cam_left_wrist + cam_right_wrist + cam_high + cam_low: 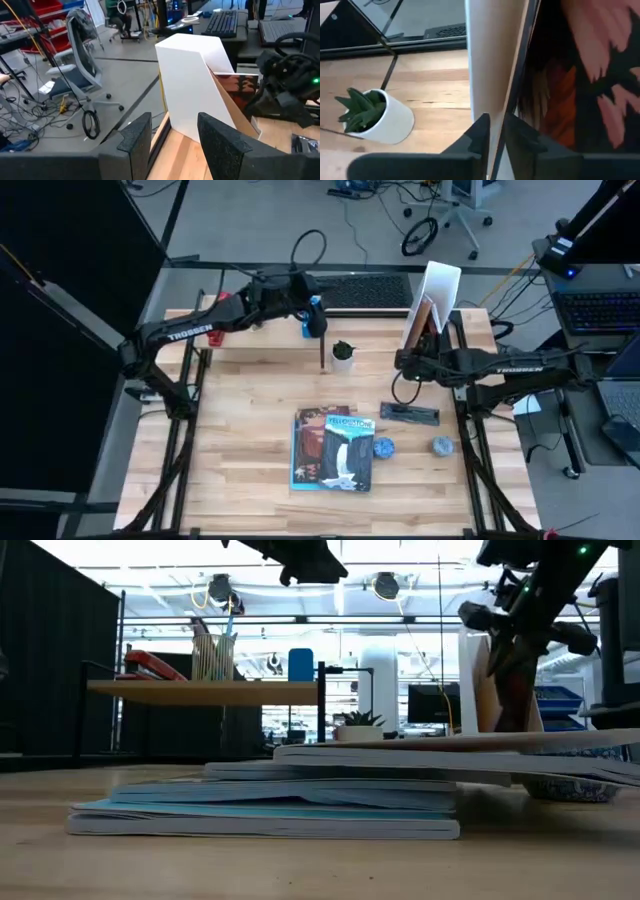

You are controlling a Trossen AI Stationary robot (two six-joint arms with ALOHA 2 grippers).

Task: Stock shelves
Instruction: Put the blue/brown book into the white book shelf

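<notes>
Pinching a thin book cover beside the white file holder point(436, 298) at the surface's point(250, 430) far right, the right tool point(408, 361) is nearly pressed together — the left tool point(312, 315) hovers spread above the plank shelf point(200, 691) far left.

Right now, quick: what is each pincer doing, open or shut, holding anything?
Left pincer: open, empty, above the low light-wood plank shelf.
Right pincer: nearly shut on a thin panel at the large white box-shaped file holder.
</notes>
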